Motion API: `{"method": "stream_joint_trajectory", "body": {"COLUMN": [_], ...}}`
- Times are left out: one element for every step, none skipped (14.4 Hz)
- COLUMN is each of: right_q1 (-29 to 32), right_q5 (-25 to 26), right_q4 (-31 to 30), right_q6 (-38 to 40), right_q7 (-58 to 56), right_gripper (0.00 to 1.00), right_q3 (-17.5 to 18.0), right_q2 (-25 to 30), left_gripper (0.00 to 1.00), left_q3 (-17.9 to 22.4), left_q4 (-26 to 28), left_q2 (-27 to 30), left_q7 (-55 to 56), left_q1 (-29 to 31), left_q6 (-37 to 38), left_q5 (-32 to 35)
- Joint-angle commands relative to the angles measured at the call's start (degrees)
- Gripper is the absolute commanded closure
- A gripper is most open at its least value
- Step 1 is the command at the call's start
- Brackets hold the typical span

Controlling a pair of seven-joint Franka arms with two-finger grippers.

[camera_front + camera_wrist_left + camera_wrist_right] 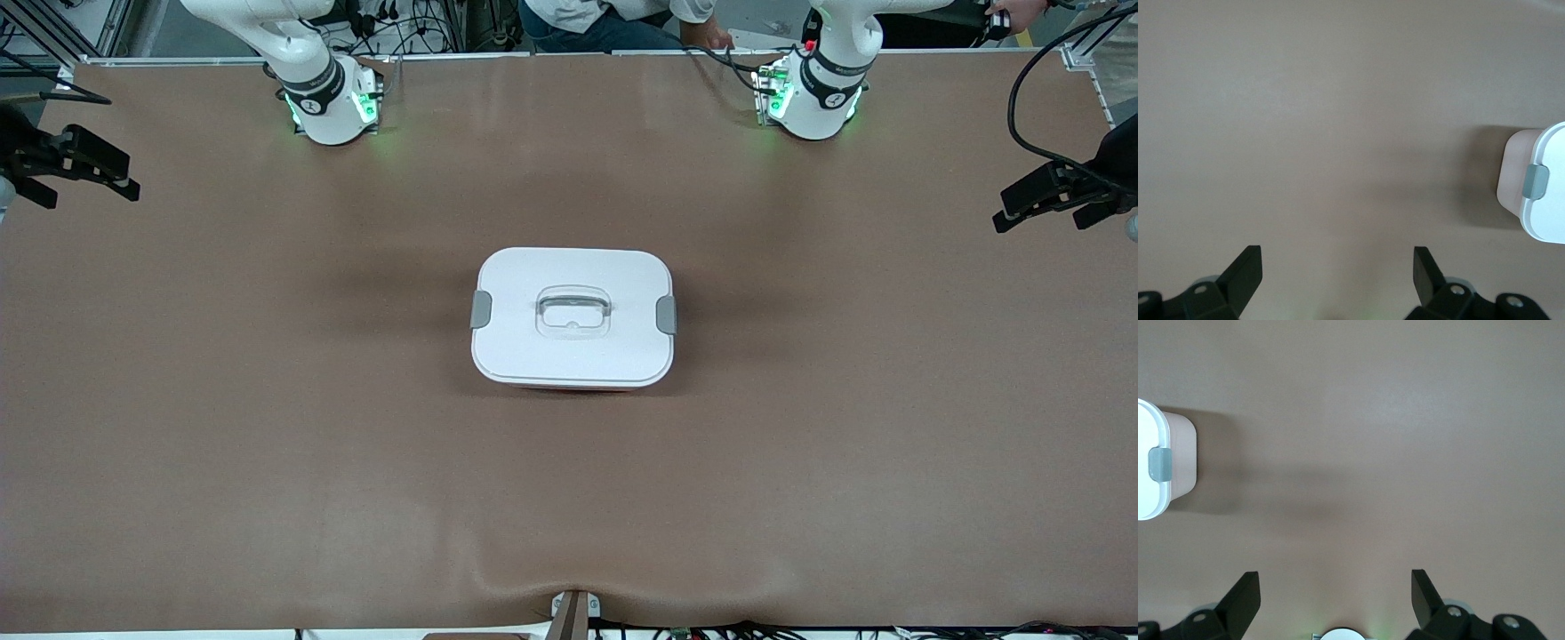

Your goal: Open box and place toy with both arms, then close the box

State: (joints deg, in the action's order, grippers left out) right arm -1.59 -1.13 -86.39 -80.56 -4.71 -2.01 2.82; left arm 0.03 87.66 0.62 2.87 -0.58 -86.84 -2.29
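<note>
Right now the box (573, 317) sits shut mid-tabletop, lid (613, 276) on and grey clips (481, 309) at both ends, well apart from either hand. Left gripper (1338, 277) hangs over the left arm's end, jaws spread wide; right gripper (1335, 599) mirrors it, empty. Brown tabletop (267, 444) runs edge to edge.

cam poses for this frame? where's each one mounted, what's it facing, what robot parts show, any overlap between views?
Front view: high across the table, facing both arm bases; box closed at centre, left hand and right hand open at the table's ends.
Left wrist view: on the left arm, looking down at the table; own open fingers show.
Right wrist view: same on the right arm; own open fingers show.
Shared: each wrist view catches one clipped end of the box.
</note>
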Motion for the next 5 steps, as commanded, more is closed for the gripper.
{"method": "stream_joint_trajectory", "body": {"right_q1": [-0.78,-0.78,-0.78,-0.78,-0.69], "right_q5": [1.13,1.13,1.3,1.39,1.39], "right_q4": [0.79,0.79,0.79,0.79,0.79], "right_q6": [0.14,0.14,0.23,0.23,0.23], "right_q7": [0.32,0.32,0.32,0.32,0.32], "right_gripper": [0.0,0.0,0.0,0.0,0.0], "right_q3": [-0.28,-0.28,-0.28,-0.28,-0.28], "right_q2": [-0.1,-0.1,-0.1,-0.1,-0.1], "left_gripper": [0.0,0.0,0.0,0.0,0.0], "left_q3": [-0.29,-0.29,-0.38,-0.3,-0.29], "left_q4": [-0.29,-0.21,-0.29,-0.29,-0.21], "left_q2": [0.0,0.09,0.0,0.0,0.0], "left_q7": [0.38,0.47,0.47,0.47,0.55], "left_q1": [-0.04,-0.04,-0.04,-0.04,-0.04], "left_q6": [-0.09,-0.09,-0.09,-0.09,-0.09], "left_q5": [0.88,0.8,0.71,0.53,0.45]}}
